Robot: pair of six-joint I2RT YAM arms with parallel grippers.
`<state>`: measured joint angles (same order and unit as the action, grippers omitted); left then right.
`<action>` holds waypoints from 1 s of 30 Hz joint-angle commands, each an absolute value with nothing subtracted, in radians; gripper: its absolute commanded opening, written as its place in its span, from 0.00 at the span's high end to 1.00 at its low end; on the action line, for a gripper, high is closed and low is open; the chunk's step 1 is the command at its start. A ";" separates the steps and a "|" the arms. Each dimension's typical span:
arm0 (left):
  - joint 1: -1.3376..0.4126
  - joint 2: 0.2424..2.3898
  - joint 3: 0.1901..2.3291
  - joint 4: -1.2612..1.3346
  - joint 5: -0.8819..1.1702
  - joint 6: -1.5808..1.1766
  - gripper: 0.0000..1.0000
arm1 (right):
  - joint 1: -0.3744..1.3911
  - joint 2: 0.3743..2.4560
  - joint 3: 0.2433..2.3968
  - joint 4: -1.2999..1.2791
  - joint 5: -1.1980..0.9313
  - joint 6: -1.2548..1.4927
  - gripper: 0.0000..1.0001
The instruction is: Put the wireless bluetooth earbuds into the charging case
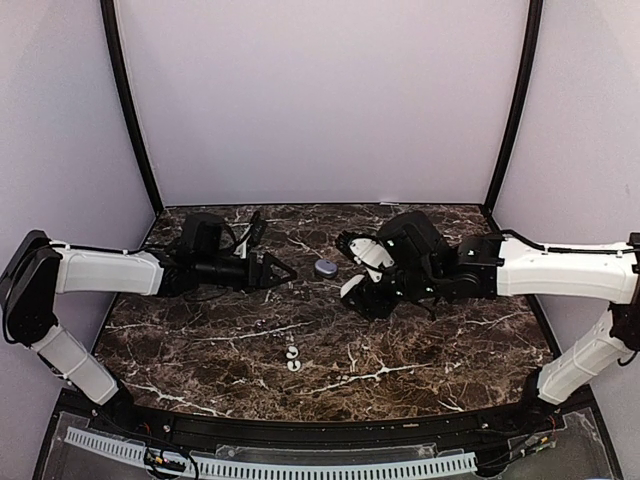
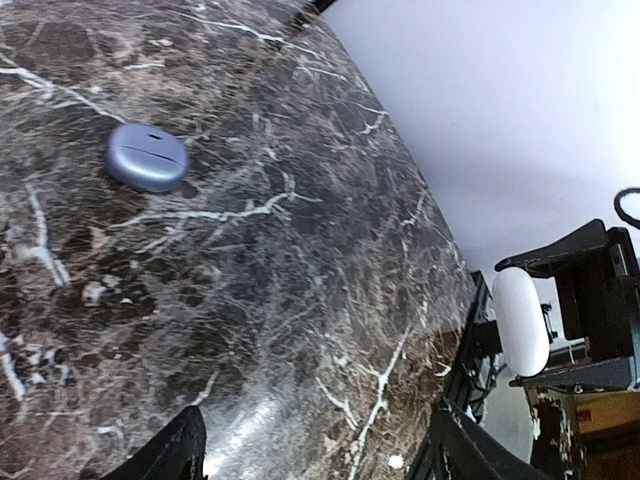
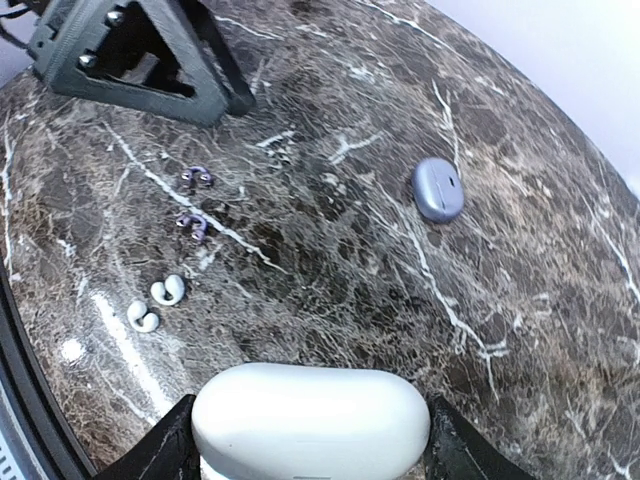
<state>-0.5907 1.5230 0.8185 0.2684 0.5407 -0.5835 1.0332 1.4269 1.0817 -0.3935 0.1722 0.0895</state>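
Charging case [image 1: 326, 268], shut, lies just ahead of the open, empty left gripper [image 1: 285, 271]. Right gripper [image 3: 310, 458] grips a white oval charging case.

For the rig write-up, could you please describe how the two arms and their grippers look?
The left arm and right arm have white shell links with black joints and wrists. The left gripper and right gripper are black with angular fingers. Thin black cables run along both.
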 commanded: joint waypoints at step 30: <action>-0.873 1.630 0.939 0.518 0.835 -0.767 0.66 | 1.190 1.453 1.164 -0.382 0.216 -0.120 0.38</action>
<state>-0.8661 1.6257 0.9031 0.4759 0.8009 -0.7559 1.1763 1.4654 1.1500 -0.4011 0.1902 -0.1154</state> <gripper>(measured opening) 0.421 0.676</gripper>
